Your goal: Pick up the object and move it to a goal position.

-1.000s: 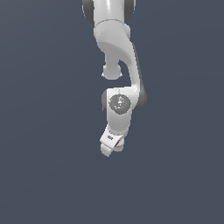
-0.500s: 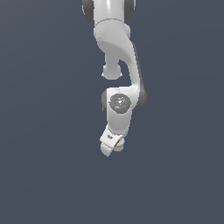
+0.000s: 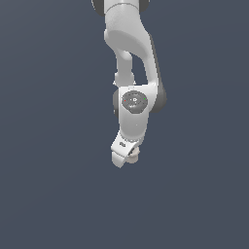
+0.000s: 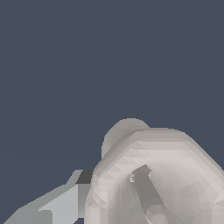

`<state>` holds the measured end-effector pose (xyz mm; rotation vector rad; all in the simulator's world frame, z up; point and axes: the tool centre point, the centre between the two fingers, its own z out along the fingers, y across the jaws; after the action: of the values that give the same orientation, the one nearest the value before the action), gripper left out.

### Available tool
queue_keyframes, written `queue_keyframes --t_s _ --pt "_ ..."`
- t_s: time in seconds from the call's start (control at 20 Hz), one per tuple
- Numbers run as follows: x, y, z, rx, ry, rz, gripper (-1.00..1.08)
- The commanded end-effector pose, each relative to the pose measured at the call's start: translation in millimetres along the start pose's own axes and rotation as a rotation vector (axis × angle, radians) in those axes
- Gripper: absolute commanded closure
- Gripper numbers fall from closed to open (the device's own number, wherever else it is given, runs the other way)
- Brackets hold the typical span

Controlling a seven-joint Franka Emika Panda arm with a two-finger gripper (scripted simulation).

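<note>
Seemingly light and rigid, the beige object [image 3: 133,154] sits at the gripper [image 3: 124,158] tip, where the jaws look clamped on it, best gripped at its narrow waist since the flared ends resist slipping.

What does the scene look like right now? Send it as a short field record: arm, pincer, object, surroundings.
arm: white Panda arm reaching down from the top of the exterior view
pincer: at the arm's low end; open or shut cannot be told
object: pale beige spool piece right at the pincer tip; in the wrist view its hollow round rim fills the near field
finger: one grey finger beside the object in the wrist view
surroundings: plain dark grey-blue background; no goal marker visible
</note>
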<state>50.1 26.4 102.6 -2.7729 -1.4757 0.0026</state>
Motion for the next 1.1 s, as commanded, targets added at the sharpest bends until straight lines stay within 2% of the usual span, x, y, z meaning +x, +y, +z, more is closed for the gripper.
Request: queue_keyframes --t_s 0.0,1.05 --pt "-1.4 -3.6 -19.2 -0.002 0.0 0.0 1.08" --pt "-20.3 -50.2 -261.2 -0.001 0.001 -0.002 1.08"
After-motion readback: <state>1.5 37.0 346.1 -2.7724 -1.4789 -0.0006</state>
